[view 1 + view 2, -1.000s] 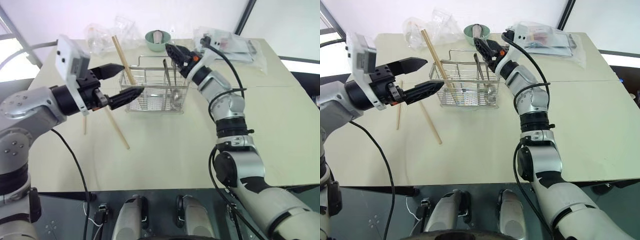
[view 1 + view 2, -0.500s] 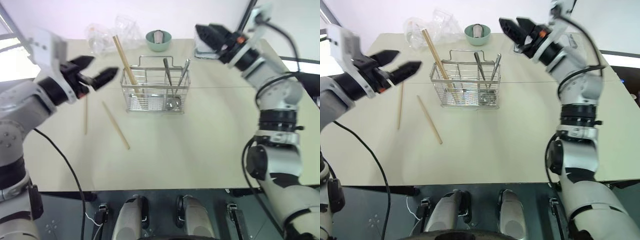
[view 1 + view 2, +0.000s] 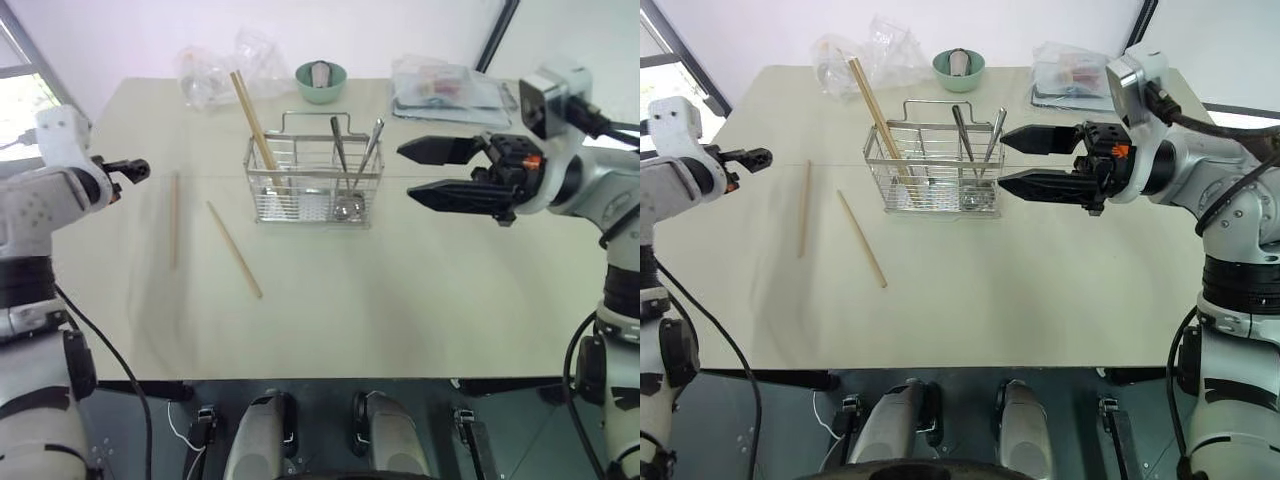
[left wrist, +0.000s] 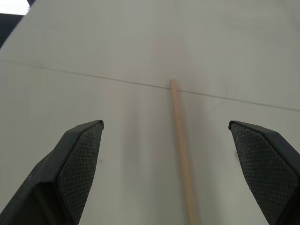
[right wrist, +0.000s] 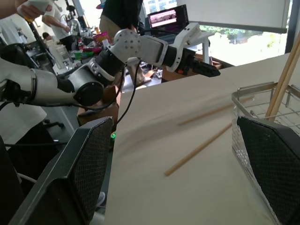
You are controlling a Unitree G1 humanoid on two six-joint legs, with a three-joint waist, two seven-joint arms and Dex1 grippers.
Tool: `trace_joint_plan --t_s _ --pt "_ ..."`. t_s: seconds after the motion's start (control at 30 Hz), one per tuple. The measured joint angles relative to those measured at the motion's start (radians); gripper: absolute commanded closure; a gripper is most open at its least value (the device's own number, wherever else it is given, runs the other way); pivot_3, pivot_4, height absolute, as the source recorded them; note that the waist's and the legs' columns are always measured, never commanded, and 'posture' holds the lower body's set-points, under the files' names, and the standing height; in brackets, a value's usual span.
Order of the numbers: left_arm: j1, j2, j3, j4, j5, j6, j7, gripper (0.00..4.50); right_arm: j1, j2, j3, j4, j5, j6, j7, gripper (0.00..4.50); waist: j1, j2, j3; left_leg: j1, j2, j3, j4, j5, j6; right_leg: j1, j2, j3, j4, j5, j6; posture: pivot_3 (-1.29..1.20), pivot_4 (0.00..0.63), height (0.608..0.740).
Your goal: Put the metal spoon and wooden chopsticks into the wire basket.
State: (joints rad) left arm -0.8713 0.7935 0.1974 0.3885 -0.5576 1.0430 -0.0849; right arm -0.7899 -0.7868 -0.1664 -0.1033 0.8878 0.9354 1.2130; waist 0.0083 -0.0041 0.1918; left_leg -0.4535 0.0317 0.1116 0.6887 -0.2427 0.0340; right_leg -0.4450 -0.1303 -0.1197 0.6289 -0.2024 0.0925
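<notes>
Two wooden chopsticks (image 3: 233, 262) lie flat on the bench (image 3: 400, 300), left of the wire basket (image 3: 313, 185). One lies between the left gripper (image 4: 176, 173) jaws, spread wide above it. The right gripper (image 3: 410, 170) jaws stand apart, empty, just right of the basket.

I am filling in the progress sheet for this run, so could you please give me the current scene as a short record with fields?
basket: wire basket upright on the table, in front of the green bowl
in basket: two wooden chopsticks leaning at its left end; metal spoon and another metal utensil at its right end
still out: two wooden chopsticks flat on the table left of the basket, one nearer it, one farther left
left gripper: open, empty, above the farther chopstick
right gripper: open, empty, right of the basket
</notes>
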Motion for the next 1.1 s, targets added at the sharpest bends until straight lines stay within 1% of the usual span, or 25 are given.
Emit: trace_joint_plan --t_s 0.13,0.27,0.33,0.43,0.57,0.6,0.67,0.83,0.87,0.9,1.1 --pt "-0.078 -0.045 -0.095 0.236 0.118 -0.121 -0.116 0.00 0.016 0.002 -0.003 -0.012 0.000 -0.004 -0.027 0.16 0.005 0.000 0.000 -0.001 0.000 0.000 0.000 0.000 0.000 -0.001 -0.001 0.000 0.000 0.000 0.000 0.00 0.150 0.707" --pt "-0.172 -0.123 -0.126 0.559 0.234 -0.314 -0.161 0.00 0.044 0.014 -0.008 -0.034 0.002 -0.010 -0.062 0.16 0.005 -0.001 0.000 -0.001 -0.001 0.001 0.000 0.000 0.001 -0.001 -0.003 -0.001 0.000 0.000 0.000 0.00 0.150 0.707" --pt "-0.194 -0.144 -0.132 0.661 0.274 -0.381 -0.182 0.00 0.063 0.013 -0.018 -0.048 0.008 -0.009 -0.075 0.16 0.003 -0.003 0.001 -0.003 -0.001 0.002 0.000 0.000 0.001 -0.003 -0.003 -0.001 0.000 0.000 0.000 0.00 0.150 0.707" --pt "-0.241 -0.158 -0.134 0.752 0.321 -0.457 -0.222 0.00 0.087 0.013 -0.039 -0.074 0.033 -0.006 -0.097 0.16 0.004 -0.003 0.001 -0.007 -0.001 0.002 0.001 0.001 0.000 -0.007 -0.003 -0.001 0.002 0.000 0.000 0.00 0.150 0.707" --pt "-0.263 -0.177 -0.135 0.819 0.373 -0.518 -0.257 0.00 0.122 0.014 -0.059 -0.115 0.061 -0.003 -0.139 0.16 0.004 -0.003 0.000 -0.007 0.000 0.002 0.003 -0.001 0.003 -0.006 -0.003 -0.001 0.002 0.000 0.000 0.00 0.150 0.707" --pt "-0.265 -0.178 -0.135 0.827 0.380 -0.526 -0.259 0.25 0.129 0.014 -0.062 -0.122 0.068 -0.003 -0.148 0.12 0.004 -0.003 0.000 -0.007 0.000 0.002 0.003 -0.002 0.004 -0.006 -0.003 -0.001 0.002 0.000 0.000 0.00 0.150 0.707" --pt "-0.270 -0.181 -0.131 0.840 0.395 -0.534 -0.260 0.90 0.149 0.014 -0.075 -0.141 0.079 -0.003 -0.163 0.10 0.005 -0.003 0.000 -0.007 0.000 0.002 0.003 -0.002 0.005 -0.006 -0.003 -0.001 0.003 0.000 0.000 0.00 0.150 0.707" --pt "-0.279 -0.181 -0.103 0.862 0.408 -0.548 -0.258 3.43 0.179 0.010 -0.084 -0.166 0.095 -0.002 -0.187 0.10 0.005 -0.003 0.000 -0.007 0.000 0.002 0.004 -0.003 0.006 -0.006 -0.003 -0.001 0.003 0.000 0.000 0.00 0.150 0.707" --pt "-0.282 -0.182 -0.101 0.865 0.410 -0.547 -0.259 4.01 0.179 0.009 -0.084 -0.171 0.101 -0.001 -0.191 0.10 0.005 -0.003 0.000 -0.007 0.000 0.002 0.004 -0.003 0.006 -0.006 -0.003 -0.001 0.003 0.000 0.000 0.00 0.150 0.707" --pt "-0.282 -0.184 -0.095 0.866 0.413 -0.548 -0.259 4.46 0.179 0.009 -0.084 -0.173 0.108 -0.001 -0.197 0.10 0.004 -0.003 0.000 -0.007 0.000 0.002 0.004 -0.003 0.006 -0.006 -0.003 -0.001 0.003 0.000 0.000 0.00 0.150 0.707" --pt "-0.302 -0.184 -0.055 0.887 0.418 -0.541 -0.234 4.46 0.179 0.009 -0.084 -0.173 0.121 0.004 -0.235 0.10 0.004 -0.003 0.000 -0.008 0.000 0.001 0.006 -0.003 0.006 -0.006 -0.003 -0.001 0.003 0.001 0.000 0.00 0.150 0.707"
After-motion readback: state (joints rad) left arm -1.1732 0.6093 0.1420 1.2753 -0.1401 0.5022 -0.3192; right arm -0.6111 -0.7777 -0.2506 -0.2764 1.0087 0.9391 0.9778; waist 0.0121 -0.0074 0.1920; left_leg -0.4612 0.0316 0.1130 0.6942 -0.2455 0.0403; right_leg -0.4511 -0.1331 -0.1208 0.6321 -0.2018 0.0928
